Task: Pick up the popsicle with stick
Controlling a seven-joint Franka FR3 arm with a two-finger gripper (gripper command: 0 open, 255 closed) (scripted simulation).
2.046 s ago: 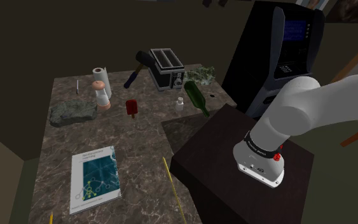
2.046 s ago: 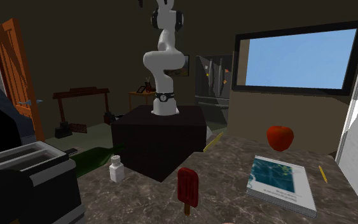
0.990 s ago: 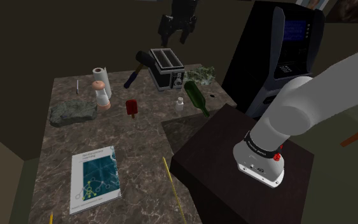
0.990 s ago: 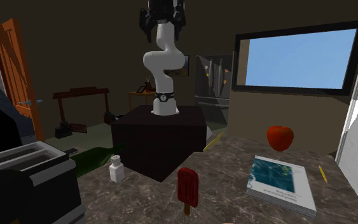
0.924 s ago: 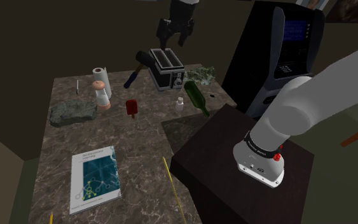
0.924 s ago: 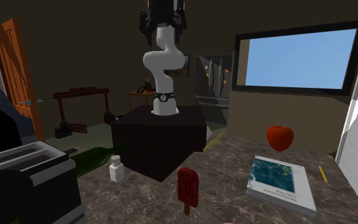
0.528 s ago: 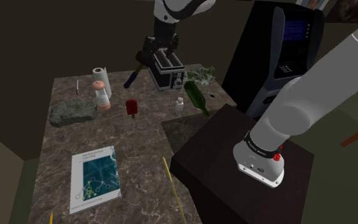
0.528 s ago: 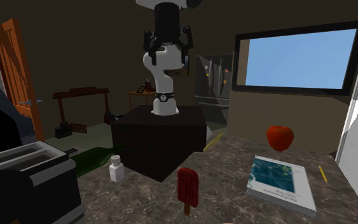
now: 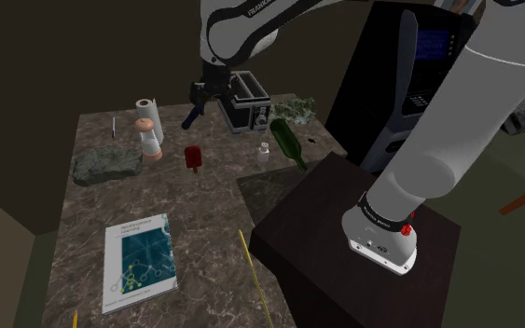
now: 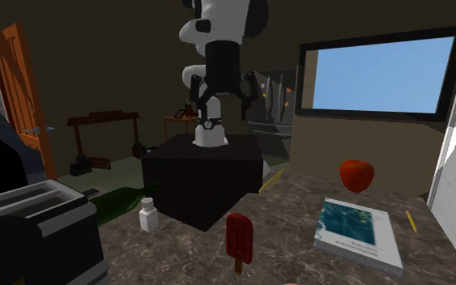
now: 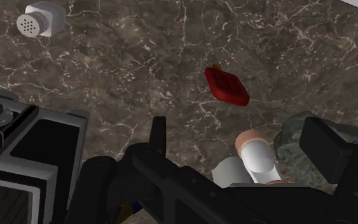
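The popsicle is dark red with a short stick and rests on the dark marble table, between a grinder and a small white bottle. In the second exterior view the popsicle is near the table's front edge. My black gripper hangs open well above the table's far end, beside the toaster, with nothing between its fingers. Its fingers are spread wide in the second exterior view. From the wrist, the popsicle lies on the marble beyond the open gripper, apart from both fingers.
A toaster, green bottle and small white bottle crowd the far end. A grinder, paper roll and grey lump sit left of the popsicle. A book lies nearer; an apple is beyond it.
The arm has swung down from high above the scene toward the far end of the table. The gripper has dropped to beside the toaster and stayed open. The popsicle has not moved.
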